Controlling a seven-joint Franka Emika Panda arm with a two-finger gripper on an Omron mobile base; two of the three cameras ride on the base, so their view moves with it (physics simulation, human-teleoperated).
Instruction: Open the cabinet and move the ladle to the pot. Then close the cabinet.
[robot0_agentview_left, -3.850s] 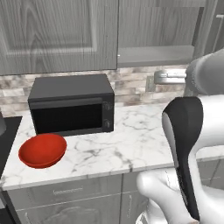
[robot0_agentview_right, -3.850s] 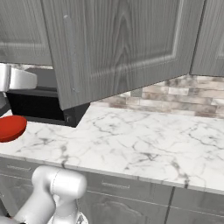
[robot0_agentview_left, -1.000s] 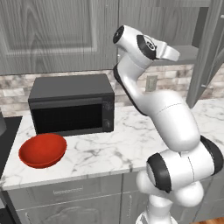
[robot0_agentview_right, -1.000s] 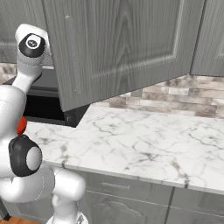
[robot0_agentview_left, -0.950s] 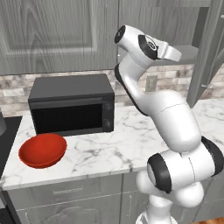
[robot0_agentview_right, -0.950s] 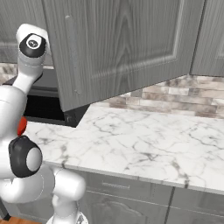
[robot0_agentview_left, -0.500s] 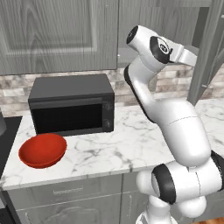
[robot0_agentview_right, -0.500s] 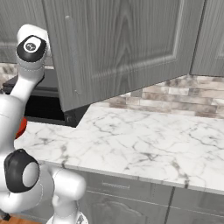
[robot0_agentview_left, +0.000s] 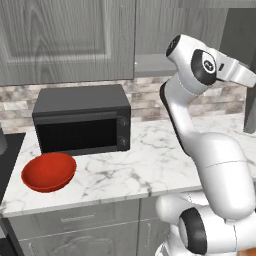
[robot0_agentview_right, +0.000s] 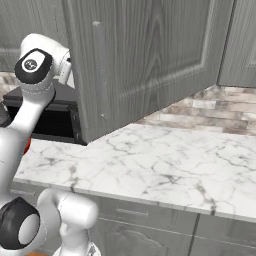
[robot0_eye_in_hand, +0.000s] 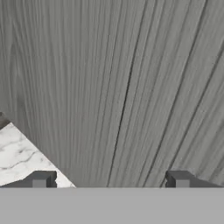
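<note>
The cabinet (robot0_agentview_left: 65, 40) hangs above the counter, and its right door (robot0_agentview_right: 150, 60) stands swung open, its slim bar handle (robot0_agentview_right: 98, 70) near the door's left edge. My arm is raised, with the hand (robot0_agentview_left: 235, 72) reaching right up to the edge of the open door (robot0_agentview_left: 249, 95). In the hand view my gripper (robot0_eye_in_hand: 110, 180) is open, its fingertips (robot0_eye_in_hand: 41, 179) wide apart with nothing between them, right in front of the door's wood-grain face (robot0_eye_in_hand: 131, 87). The ladle and the pot are out of view.
A black microwave (robot0_agentview_left: 82, 120) stands on the marble counter (robot0_agentview_left: 145, 170), with a wide red bowl (robot0_agentview_left: 49, 171) in front of it on the left. Grey drawer fronts (robot0_agentview_left: 75, 220) run under the counter. A dark stovetop (robot0_agentview_left: 7, 152) borders its left end.
My arm has swung to the right and the hand has come up to the open door. The door itself has moved a little.
</note>
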